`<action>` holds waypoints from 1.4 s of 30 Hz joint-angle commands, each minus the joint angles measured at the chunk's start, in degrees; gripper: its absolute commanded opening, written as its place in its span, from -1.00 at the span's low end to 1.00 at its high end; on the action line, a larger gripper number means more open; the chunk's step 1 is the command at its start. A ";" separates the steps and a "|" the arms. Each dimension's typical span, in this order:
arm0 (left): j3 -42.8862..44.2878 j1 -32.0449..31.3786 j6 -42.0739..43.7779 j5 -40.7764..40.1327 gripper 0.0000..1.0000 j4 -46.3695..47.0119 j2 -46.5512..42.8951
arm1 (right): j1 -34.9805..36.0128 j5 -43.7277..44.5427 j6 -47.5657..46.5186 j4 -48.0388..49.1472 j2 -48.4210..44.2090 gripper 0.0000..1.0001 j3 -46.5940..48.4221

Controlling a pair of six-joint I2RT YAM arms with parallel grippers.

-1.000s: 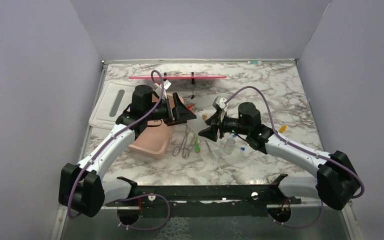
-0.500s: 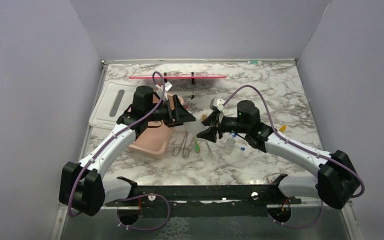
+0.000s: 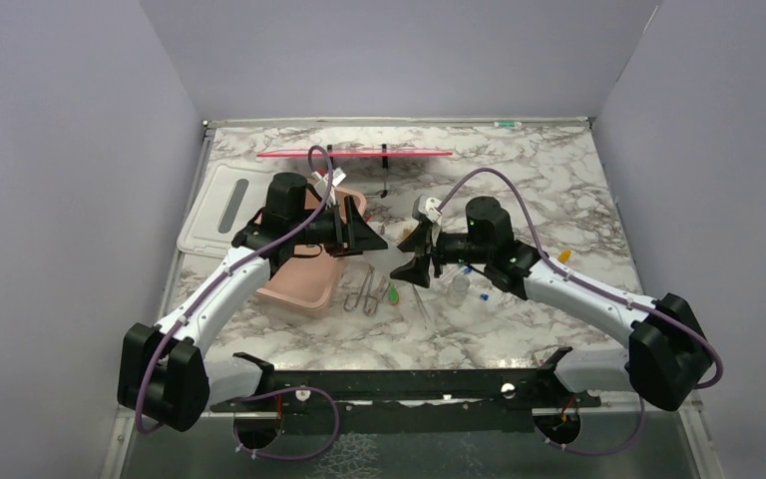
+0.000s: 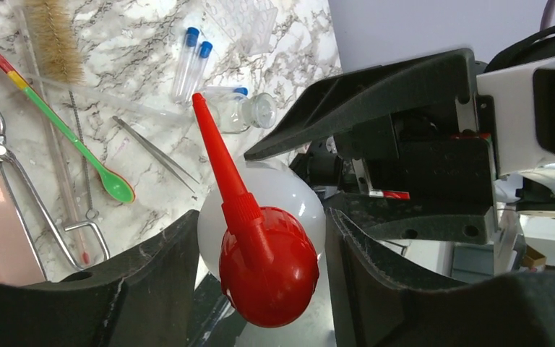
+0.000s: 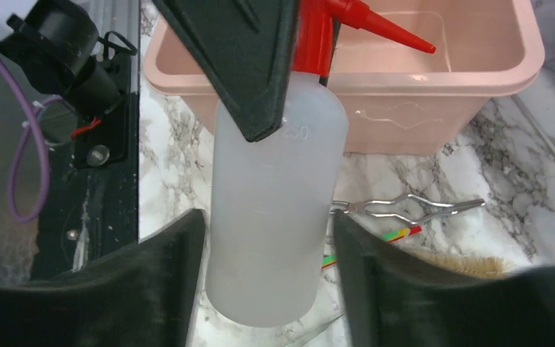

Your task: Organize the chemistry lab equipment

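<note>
The squeeze bottle (image 5: 274, 217) is held clear of the counter (image 3: 519, 180) between the two arms. From above it is almost wholly hidden by the left hand (image 3: 367, 237) and the right hand (image 3: 409, 264), whose tips nearly meet just right of the pink tub (image 3: 299, 289). The grasp is shown only by the wrist cameras. In the right wrist view the right hand's fingers (image 5: 166, 275) are opening on both sides of the bottle's clear body, a black finger of the left hand is laid over its shoulder beside the red nozzle, and the tub is seen behind. In the left wrist view the left hand's fingers (image 4: 152, 282) are closed on the shoulder under the red cap. The things lying on the counter are made out best in that view: tongs (image 4: 14, 181), a green spoon (image 4: 79, 148), a brush (image 4: 47, 32), two blue-capped tubes (image 4: 188, 61), a small glass jar (image 4: 249, 112) and a thin metal rod (image 4: 155, 152).
</note>
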 commanded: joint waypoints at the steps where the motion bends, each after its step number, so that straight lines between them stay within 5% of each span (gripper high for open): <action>1: 3.15 -0.21 5.75 -2.65 -0.07 -3.24 -1.79 | 0.35 3.81 2.62 -0.65 -0.32 0.50 3.51; 8: 12.51 0.55 15.88 -17.79 -0.08 -16.89 -6.16 | 0.35 15.14 11.09 5.39 -8.57 0.67 -0.78; 15: 20.63 0.60 22.55 -45.92 -0.08 -30.65 -9.03 | 0.36 21.89 14.07 5.37 -14.15 0.66 -2.35; 20: 18.18 0.60 23.51 -61.08 -0.08 -32.83 -9.01 | 0.36 23.48 14.78 4.49 -13.91 0.65 -3.42; 32: 8.41 0.64 20.50 -62.94 -0.08 -20.44 0.01 | 0.35 23.72 19.75 6.76 -11.90 0.64 -7.13; 42: 8.78 4.25 24.01 -61.85 -0.09 -12.44 8.75 | 0.35 23.60 21.24 6.88 -13.30 0.63 -8.70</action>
